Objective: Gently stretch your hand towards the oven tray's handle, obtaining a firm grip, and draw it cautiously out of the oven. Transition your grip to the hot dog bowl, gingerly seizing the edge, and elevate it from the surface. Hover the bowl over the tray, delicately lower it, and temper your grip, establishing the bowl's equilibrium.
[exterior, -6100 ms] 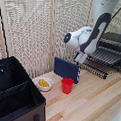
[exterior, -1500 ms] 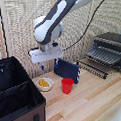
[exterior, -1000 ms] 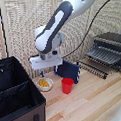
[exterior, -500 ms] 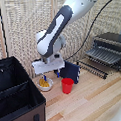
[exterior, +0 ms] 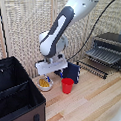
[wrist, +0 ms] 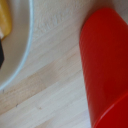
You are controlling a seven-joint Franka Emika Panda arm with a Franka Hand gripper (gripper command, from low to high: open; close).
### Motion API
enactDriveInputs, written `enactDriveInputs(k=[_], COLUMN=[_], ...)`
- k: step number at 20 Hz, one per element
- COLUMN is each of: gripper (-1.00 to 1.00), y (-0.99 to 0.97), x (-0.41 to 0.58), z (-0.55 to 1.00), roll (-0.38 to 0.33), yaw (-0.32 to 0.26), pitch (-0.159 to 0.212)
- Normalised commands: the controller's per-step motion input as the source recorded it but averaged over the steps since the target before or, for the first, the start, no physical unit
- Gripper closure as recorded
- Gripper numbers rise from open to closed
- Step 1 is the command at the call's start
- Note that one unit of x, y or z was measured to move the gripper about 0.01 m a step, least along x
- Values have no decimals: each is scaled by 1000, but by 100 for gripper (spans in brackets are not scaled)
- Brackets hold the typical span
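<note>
Exterior view: the arm (exterior: pixel 60 31) reaches down from the upper right of the picture, and its end effector (exterior: pixel 47 76) hangs directly over the bowl (exterior: pixel 45 85). The bowl, white with yellow-orange pieces inside, sits on the pale wooden surface (exterior: pixel 93 100). A red cup (exterior: pixel 67 86) stands just beside the bowl, toward the exterior view's right. A blue box (exterior: pixel 71 72) stands upright behind the cup. A big black case (exterior: pixel 15 95) fills the near corner on the exterior view's left of the bowl, close to it. The oven (exterior: pixel 110 50) is well apart from the bowl, at the far edge on the exterior view's right, with its tray (exterior: pixel 102 57) of thin dark bars drawn out in front; the handle along the rack's front edge is too small to make out. The end effector is spread wide open.

Wrist view: the bowl's white rim (wrist: pixel 22 55) curves along one side, with a yellow piece (wrist: pixel 4 20) inside it. The cup (wrist: pixel 105 65) fills the other side, with bare wood (wrist: pixel 50 85) between them. No fingers show clearly.
</note>
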Motion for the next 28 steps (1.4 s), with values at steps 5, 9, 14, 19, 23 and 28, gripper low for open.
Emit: enactDriveInputs(k=[5,9,14,19,23,28], gripper=[-100,100,100,100,100,100], y=[-163,-94,-3,0,0,2], x=[-7,2,0,0,-14,124], z=[-267,-172,-9,0,0,71], roll=[-130,-77,0,0,0,-10], yaw=[158,116,57,39,63,-99], pitch=[-123,-174,-8,0,0,-61])
